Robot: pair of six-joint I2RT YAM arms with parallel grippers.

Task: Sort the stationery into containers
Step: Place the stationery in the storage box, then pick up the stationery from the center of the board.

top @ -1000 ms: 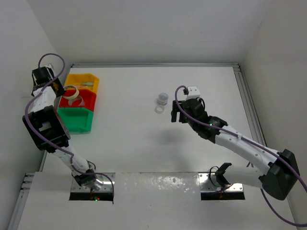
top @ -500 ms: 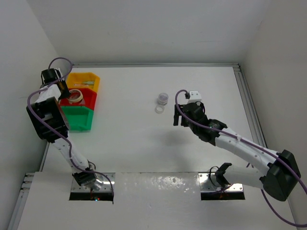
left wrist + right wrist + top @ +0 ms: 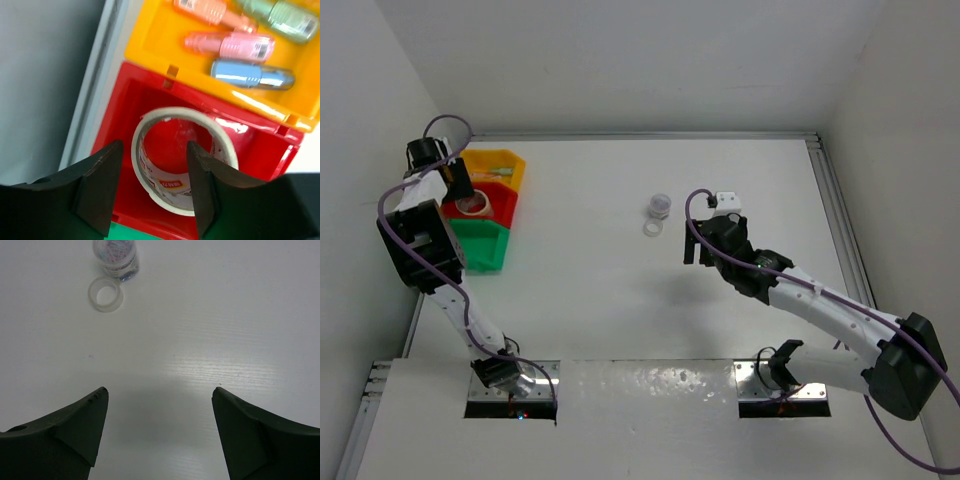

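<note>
My left gripper (image 3: 460, 182) hangs open over the red bin (image 3: 500, 212). In the left wrist view a white tape roll (image 3: 182, 160) lies flat in the red bin (image 3: 255, 150), under my spread fingers (image 3: 97, 185) and free of them. The yellow bin (image 3: 150, 35) behind it holds orange (image 3: 215, 10), green (image 3: 280, 12), pink (image 3: 230, 45) and blue (image 3: 252, 75) sticks. The green bin (image 3: 480, 248) sits nearest. My right gripper (image 3: 698, 246) is open and empty above the table. A small clear ring (image 3: 105, 294) and a little jar (image 3: 116, 255) lie ahead of it.
The three bins stand in a row against the left rail (image 3: 430, 290). The ring (image 3: 652, 229) and jar (image 3: 660, 205) sit mid-table, left of my right gripper. A metal rail (image 3: 835, 215) runs along the right edge, with walls behind and at both sides.
My left gripper moved down a little over the red bin, and the tape roll now rests in the bin. My right gripper shifted slightly back toward me.
</note>
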